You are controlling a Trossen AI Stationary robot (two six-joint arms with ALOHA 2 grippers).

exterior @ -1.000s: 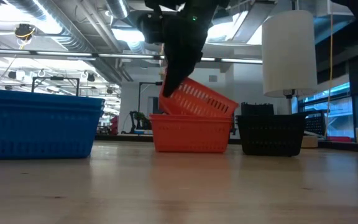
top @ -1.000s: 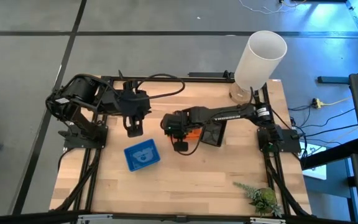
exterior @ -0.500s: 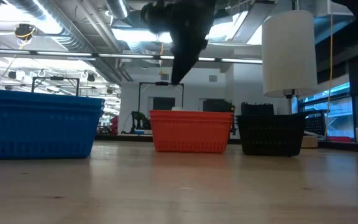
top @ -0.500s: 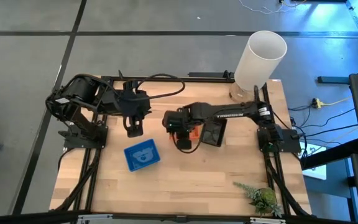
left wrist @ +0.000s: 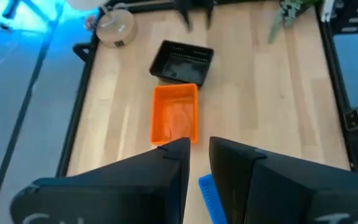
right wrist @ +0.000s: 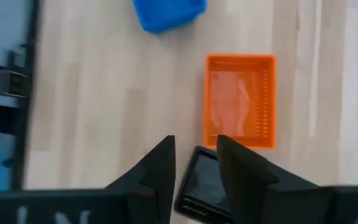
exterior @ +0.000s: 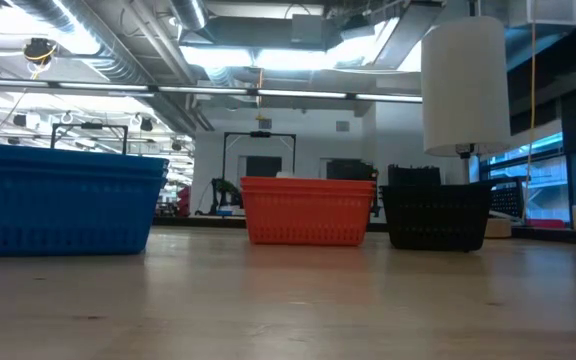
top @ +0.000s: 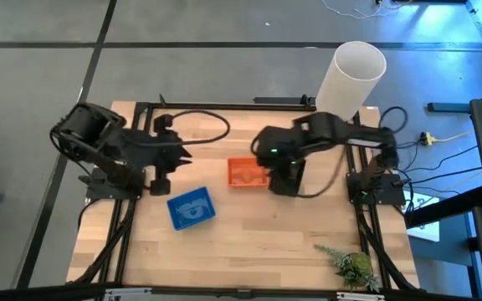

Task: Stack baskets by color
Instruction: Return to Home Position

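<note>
The orange basket stands on its base at the table's middle. The black basket stands just to its right, partly under my right arm. The blue basket lies nearer the front left. My right gripper hangs open, high above the black basket's edge beside the orange one, with nothing between its fingers. My left gripper is raised over the table's left part. Its fingers stand a little apart and empty. In the low view neither gripper shows.
A tall white cylinder stands at the far right corner. A small green plant lies at the near right corner. Bare wood spreads along the front of the table. Black frame rails run along the table's left and right sides.
My right gripper has let go of a tilted orange basket, which settled level into the orange one below it. The gripper then rose out of the low view and drew back toward the table's right edge. My left gripper has swung a little toward the left edge.
</note>
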